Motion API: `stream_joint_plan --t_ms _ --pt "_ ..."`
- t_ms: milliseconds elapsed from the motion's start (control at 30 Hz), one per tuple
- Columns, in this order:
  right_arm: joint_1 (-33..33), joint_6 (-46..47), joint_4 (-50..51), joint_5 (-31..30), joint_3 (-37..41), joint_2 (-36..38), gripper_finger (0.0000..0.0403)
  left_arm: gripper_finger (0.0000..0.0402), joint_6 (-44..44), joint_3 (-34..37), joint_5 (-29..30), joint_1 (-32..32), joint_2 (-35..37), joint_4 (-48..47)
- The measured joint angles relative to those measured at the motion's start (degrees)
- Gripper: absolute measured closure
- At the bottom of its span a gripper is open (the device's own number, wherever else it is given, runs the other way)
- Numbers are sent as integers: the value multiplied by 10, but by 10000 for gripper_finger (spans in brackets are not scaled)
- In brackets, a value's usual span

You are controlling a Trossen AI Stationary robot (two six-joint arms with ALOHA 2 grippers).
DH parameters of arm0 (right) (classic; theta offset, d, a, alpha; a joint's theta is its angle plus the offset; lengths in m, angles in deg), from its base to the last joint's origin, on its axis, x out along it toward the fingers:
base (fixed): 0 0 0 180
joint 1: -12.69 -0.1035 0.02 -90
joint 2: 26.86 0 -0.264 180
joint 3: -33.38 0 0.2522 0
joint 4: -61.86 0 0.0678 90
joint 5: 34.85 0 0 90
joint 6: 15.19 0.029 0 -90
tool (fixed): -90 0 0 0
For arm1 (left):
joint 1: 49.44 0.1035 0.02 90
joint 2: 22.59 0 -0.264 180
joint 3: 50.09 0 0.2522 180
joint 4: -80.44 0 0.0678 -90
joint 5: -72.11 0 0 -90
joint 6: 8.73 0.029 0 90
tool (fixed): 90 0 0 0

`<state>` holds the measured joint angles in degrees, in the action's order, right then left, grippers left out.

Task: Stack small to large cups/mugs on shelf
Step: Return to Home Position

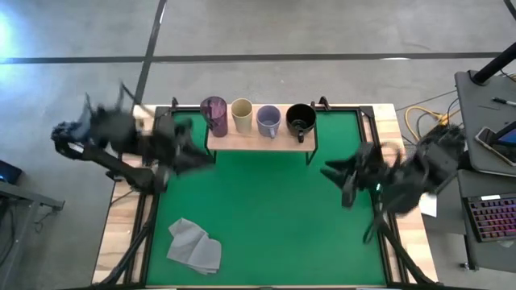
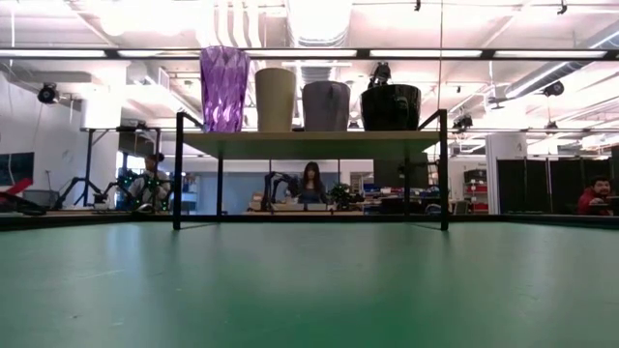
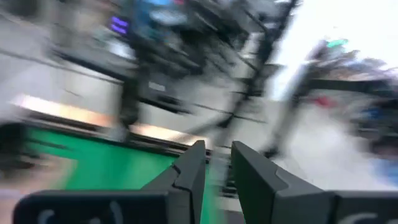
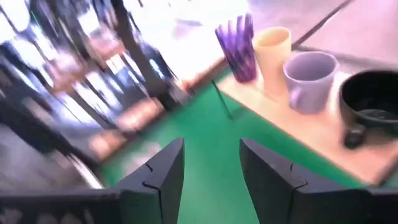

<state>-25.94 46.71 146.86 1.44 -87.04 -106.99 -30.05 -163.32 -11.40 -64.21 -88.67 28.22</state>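
Four cups stand in a row on the light-wood shelf (image 1: 260,139) at the far edge of the green mat: the purple tumbler (image 1: 214,114), the cream cup (image 1: 241,114), the lavender-grey mug (image 1: 268,121) and the black mug (image 1: 301,119). They rest on their bases, as the low view shows (image 2: 224,89). My left gripper (image 1: 200,153) is left of the shelf, above the mat, open and empty. My right gripper (image 1: 334,181) is right of the shelf, open and empty (image 4: 210,163).
A grey folded cloth (image 1: 193,246) lies on the mat near the front left. The mat (image 1: 266,217) between the arms is bare. A desk with a keyboard (image 1: 492,217) stands beyond the table's right edge. People sit in the room behind the shelf (image 2: 311,184).
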Motion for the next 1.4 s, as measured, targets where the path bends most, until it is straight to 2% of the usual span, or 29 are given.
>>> stream_joint_plan --t_ms 33,67,167,200,233,300,367,467,567,667,767,900,1033,1167,1267,1400 --pt "0 10 -26 -1 0 12 254 337 -34 27 9 -28 2 34" --pt "-2 -20 -51 1 3 20 254 337 -50 58 25 -51 1 73" --pt "-29 -251 -172 64 23 24 254 337 20 161 38 -119 -3 258" --pt "-37 -297 -223 96 33 24 254 337 41 198 23 -136 -2 335" --pt "-39 -336 -273 154 47 24 254 337 67 236 -12 -143 0 416" --pt "-26 -414 -370 264 86 28 254 337 122 306 -121 -139 8 569" --pt "-2 -458 -458 325 133 45 254 337 144 372 -199 -125 24 661" --pt "55 -452 -484 384 214 86 254 337 136 445 -193 -81 54 663" --pt "116 -457 -505 481 298 147 254 337 128 488 -218 -5 105 645" --pt "172 -465 -530 547 369 228 254 337 109 508 -252 68 178 560" --pt "202 -466 -526 550 444 312 254 337 79 534 -260 101 230 473" --pt "218 -469 -535 535 536 418 254 337 72 591 -246 107 287 481" --pt "218 -468 -553 501 617 513 254 337 60 679 -197 107 321 559" --pt "218 -467 -628 492 700 585 254 337 43 770 -195 107 330 678" --pt "218 -467 -690 489 759 622 254 337 18 828 -190 107 334 724" --pt "218 -467 -752 453 837 653 254 337 -29 901 -147 107 343 765"
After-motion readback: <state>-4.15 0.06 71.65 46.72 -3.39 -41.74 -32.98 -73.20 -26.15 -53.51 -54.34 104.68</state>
